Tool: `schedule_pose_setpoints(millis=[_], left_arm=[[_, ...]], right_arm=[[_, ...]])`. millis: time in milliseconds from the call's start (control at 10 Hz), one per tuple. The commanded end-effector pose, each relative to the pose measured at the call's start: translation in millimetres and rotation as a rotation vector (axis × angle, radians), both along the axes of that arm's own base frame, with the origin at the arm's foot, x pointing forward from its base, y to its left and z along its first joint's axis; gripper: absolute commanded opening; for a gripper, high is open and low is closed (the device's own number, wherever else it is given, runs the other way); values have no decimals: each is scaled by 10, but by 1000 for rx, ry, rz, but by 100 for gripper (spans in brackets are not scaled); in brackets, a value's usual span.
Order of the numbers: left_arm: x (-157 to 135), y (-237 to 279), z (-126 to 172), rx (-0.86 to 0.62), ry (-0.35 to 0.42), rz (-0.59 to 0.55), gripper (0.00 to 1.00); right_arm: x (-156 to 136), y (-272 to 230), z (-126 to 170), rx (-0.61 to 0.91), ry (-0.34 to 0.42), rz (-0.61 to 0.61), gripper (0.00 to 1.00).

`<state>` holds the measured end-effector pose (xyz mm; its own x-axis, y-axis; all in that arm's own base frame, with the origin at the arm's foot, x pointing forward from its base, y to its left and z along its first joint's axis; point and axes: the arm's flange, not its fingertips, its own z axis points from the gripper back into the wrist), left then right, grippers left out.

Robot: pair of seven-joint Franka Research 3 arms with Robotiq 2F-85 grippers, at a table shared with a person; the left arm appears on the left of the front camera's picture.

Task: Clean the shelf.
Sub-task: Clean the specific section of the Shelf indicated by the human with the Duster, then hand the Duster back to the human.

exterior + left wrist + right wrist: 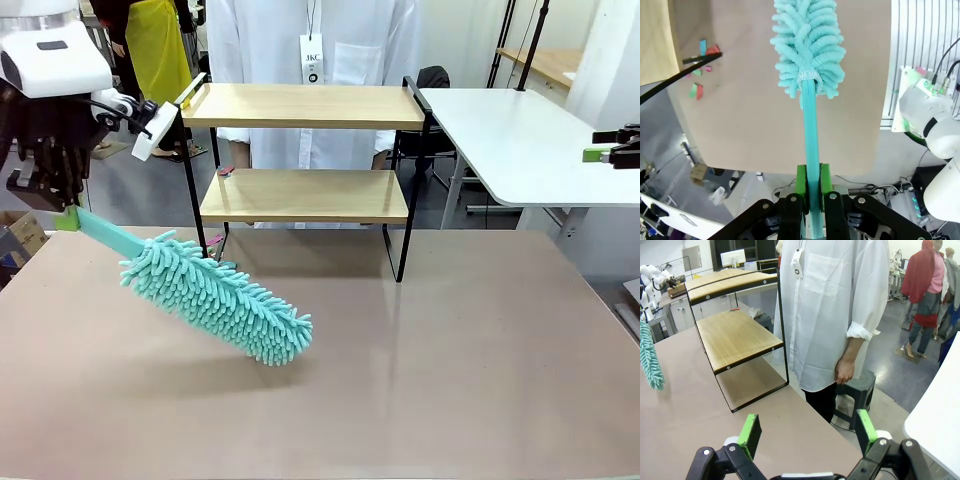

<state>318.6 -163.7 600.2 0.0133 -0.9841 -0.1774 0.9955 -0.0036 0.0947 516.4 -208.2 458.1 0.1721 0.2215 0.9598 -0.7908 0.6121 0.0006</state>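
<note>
The shelf [305, 195] is a two-tier rack of light wood boards in a thin black frame, standing at the far middle of the tan table. A teal fluffy duster [215, 295] hangs tilted just above the table, in front of the shelf's left leg. My left gripper [62, 212] is shut on its flat teal handle [811, 150], which runs up between the green pads [801, 181]. My right gripper [807, 432] stands open and empty at the right, and from there I see the shelf [735, 337] end-on. That same gripper [612, 150] sits at the right edge of the front view.
A person in a white shirt [310, 40] stands behind the shelf, one hand [844, 371] hanging down. A white table [520, 140] stands at the back right. A dark stool [855, 392] sits by the person. Small coloured scraps [700, 75] lie on the table by the shelf.
</note>
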Motion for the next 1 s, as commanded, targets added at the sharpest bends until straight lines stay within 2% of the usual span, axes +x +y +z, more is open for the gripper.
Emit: schedule_pose_setpoints(millis=[0,900], left_arm=[[-11,3,28,-8,-18,-5,13],[-11,3,28,-8,-18,-5,13]], right_arm=[[-5,10,21,-2,-4,1,100],[-5,10,21,-2,-4,1,100]])
